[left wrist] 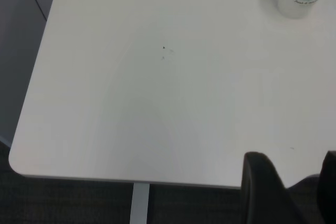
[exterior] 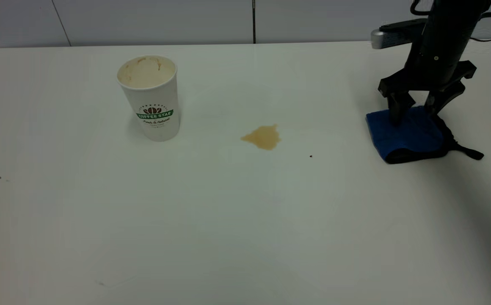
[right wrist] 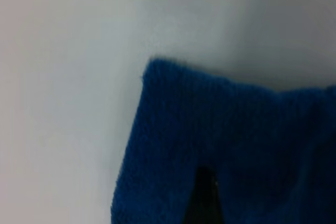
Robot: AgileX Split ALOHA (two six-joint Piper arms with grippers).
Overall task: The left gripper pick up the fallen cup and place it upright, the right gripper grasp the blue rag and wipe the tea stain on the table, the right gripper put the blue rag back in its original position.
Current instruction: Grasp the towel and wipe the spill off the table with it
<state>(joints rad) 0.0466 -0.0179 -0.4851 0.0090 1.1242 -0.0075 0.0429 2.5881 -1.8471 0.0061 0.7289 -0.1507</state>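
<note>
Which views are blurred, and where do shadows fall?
Exterior view: sharp in the middle; the cup throws only a faint shadow, and a dark blurred shade lies at the table's right edge. Left wrist view: evenly lit and fairly sharp. Right wrist view: the rag is out of focus, with a soft shadow beyond it.

Cup [exterior: 150,98] upright; tea stain [exterior: 262,137] mid-table; right claw [exterior: 415,111] spread, down on blue rag [exterior: 406,134].

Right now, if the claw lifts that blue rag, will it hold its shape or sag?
The blue rag will probably sag: it looks like soft, fuzzy folded cloth. The fold may open, since only the right claw pins it. It is likely light, and its loose black strap may trail.
</note>
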